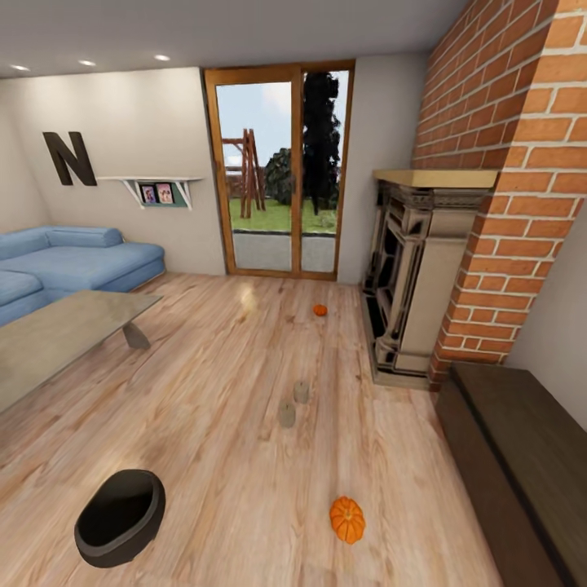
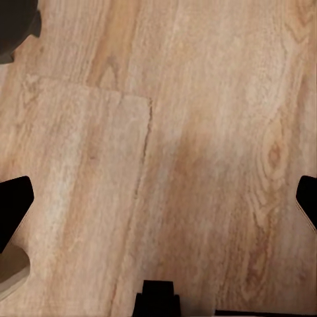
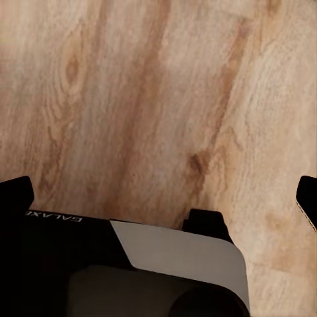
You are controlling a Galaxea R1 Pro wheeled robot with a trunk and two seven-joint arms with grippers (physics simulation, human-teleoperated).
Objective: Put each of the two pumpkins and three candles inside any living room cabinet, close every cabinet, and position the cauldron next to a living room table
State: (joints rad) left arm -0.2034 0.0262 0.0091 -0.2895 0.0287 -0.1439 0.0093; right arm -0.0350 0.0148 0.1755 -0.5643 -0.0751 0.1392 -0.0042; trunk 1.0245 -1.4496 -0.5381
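Stood in a living room with a wood floor (image 1: 228, 456), brick chimney (image 1: 522, 163) and fireplace (image 1: 412, 269) at the right, blue sofa (image 1: 73, 261) at the left. Long dark-brown cabinet (image 1: 522, 456) ran along the right wall past the fireplace, drawers all shut, flat top bare. Glass tabletop (image 1: 57, 330) reached in from the left, nothing on it. Black cauldron (image 1: 121, 517) sat on the floor near the lower left, mouth up, dark inside, apart from the tabletop. Near pumpkin (image 1: 347, 518), orange, ribbed, lay on the floor between cauldron and cabinet; far pumpkin (image 1: 319, 310) lay small before the fireplace. Two pale candles (image 1: 293, 403) stood upright, just beside each other, mid-floor between the pumpkins. Left claw (image 2: 158, 198) spread open over bare planks; right claw (image 3: 158, 195) likewise open, holding nothing.
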